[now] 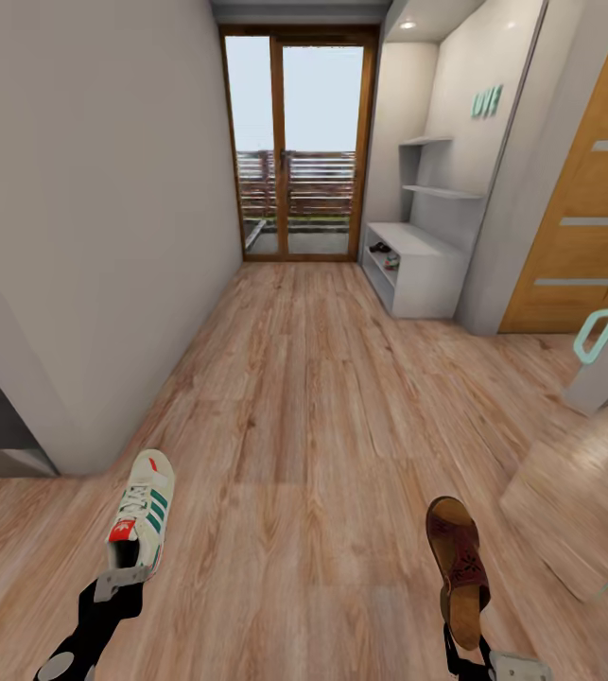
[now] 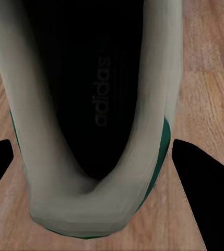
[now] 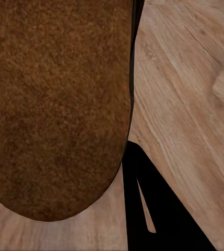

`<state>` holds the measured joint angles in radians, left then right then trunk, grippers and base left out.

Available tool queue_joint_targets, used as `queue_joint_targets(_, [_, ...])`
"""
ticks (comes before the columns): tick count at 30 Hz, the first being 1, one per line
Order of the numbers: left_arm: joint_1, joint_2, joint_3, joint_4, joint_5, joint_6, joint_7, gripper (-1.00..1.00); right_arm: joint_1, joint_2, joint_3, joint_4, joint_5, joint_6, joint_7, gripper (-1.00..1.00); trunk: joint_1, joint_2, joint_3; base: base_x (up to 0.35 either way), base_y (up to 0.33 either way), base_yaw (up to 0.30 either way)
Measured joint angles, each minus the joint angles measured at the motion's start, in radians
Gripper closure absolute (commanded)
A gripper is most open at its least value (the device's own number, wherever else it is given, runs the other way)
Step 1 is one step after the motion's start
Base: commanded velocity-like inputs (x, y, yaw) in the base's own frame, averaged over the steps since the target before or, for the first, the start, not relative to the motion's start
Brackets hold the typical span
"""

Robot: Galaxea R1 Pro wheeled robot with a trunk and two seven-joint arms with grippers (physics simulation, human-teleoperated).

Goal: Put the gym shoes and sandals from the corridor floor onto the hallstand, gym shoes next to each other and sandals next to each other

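Observation:
A white gym shoe (image 1: 143,515) with green stripes points away from me at the lower left of the head view. My left gripper (image 1: 119,579) is shut on its heel. In the left wrist view the shoe's heel opening (image 2: 91,130) sits between the black fingers (image 2: 208,193). At the lower right a reddish-brown sandal (image 1: 457,553) is held by its heel end in my shut right gripper (image 1: 464,636). Its tan footbed (image 3: 54,104) lies beside one finger (image 3: 158,209) in the right wrist view. The light grey hallstand (image 1: 426,270) stands far ahead on the right, with small dark shapes (image 1: 384,252) in its upper shelf row.
Wood-plank corridor floor (image 1: 304,397) stretches ahead to a glass door (image 1: 299,142). A white wall corner (image 1: 86,284) juts in on the left. On the right are a wooden door (image 1: 587,208), a panel with a teal handle (image 1: 597,336) and a reflective panel (image 1: 578,492).

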<state>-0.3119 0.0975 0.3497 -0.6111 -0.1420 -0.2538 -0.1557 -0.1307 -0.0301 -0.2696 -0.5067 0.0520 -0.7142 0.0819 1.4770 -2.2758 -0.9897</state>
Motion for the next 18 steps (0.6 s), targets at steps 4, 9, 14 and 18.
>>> queue_joint_targets(4, [0.000,0.000,0.000,0.000,0.000,0.000,0.000,1.00,0.000,0.000,0.000,0.000,0.000,0.000,0.000,1.00,0.000,0.000,0.000,0.339,0.000,0.000])
queue_joint_targets(9, [0.000,0.000,0.000,0.000,0.000,-0.001,0.000,1.00,0.000,0.000,0.000,0.000,0.000,0.000,0.000,1.00,0.000,0.000,0.000,0.339,0.000,0.000])
queue_joint_targets(14, [0.000,0.000,0.000,-0.001,0.000,-0.001,0.000,1.00,0.000,0.000,0.000,0.000,0.000,0.000,0.000,1.00,0.000,0.000,0.000,0.339,0.000,0.000])
queue_joint_targets(18, [0.000,0.000,0.000,-0.001,0.000,-0.001,0.000,1.00,0.000,0.000,0.000,0.000,0.000,0.000,0.000,1.00,0.000,0.000,0.000,0.339,0.000,0.000])
